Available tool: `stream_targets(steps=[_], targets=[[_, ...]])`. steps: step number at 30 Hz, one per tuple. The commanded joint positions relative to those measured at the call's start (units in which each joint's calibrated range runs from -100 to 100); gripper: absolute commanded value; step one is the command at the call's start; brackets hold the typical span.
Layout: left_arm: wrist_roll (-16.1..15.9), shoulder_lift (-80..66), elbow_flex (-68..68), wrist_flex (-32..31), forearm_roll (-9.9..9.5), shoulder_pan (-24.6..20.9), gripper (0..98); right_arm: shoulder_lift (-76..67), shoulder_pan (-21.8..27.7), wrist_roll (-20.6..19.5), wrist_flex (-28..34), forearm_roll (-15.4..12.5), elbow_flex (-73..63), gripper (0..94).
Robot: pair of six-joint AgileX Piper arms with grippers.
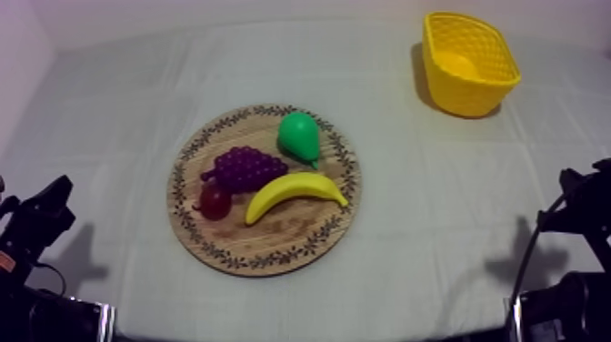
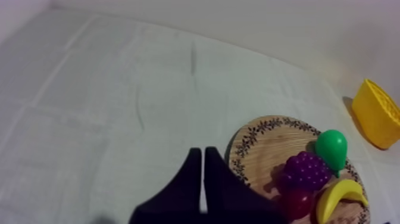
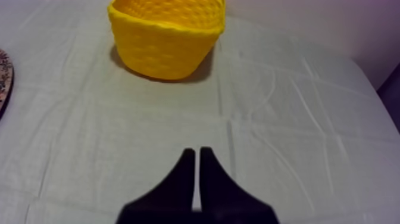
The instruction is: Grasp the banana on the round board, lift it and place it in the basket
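A yellow banana (image 1: 293,193) lies on the front right part of the round wooden board (image 1: 338,209), beside a bunch of purple grapes (image 1: 244,167), a green pear (image 1: 299,136) and a small red fruit (image 1: 215,201). The yellow basket (image 1: 468,64) stands at the far right of the table. My left gripper (image 1: 56,202) rests low at the left, well short of the board; its fingers lie together as a narrow wedge (image 2: 202,156), with the banana (image 2: 339,198) off to the side. My right gripper (image 1: 582,186) hangs well above the table at the right, its fingers together (image 3: 197,156), facing the basket (image 3: 166,37).
The grey-white cloth covers the table, with open room between the board and the basket. The board's rim (image 3: 3,76) shows at the edge of the right wrist view. A pale wall rises behind the table.
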Motion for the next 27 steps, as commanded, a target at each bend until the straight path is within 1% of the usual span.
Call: stream_targets(steps=[1, 19, 24, 27], targets=[[-0.02, 0.00, -0.03, 0.04, 0.04, -0.02, 0.1, -0.04, 0.01, -0.01, 0.01, 0.02, 0.02, 0.5], [-0.02, 0.00, -0.03, 0.04, 0.04, -0.02, 0.1, -0.04, 0.37, -0.14, 0.01, 0.02, 0.02, 0.5], [-0.02, 0.00, -0.03, 0.04, 0.04, -0.02, 0.1, -0.04, 0.07, -3.46, 0.01, 0.02, 0.02, 0.5], [-0.02, 0.00, -0.03, 0.04, 0.04, -0.02, 0.1, -0.04, -0.14, -3.68, 0.01, 0.02, 0.02, 0.5]])
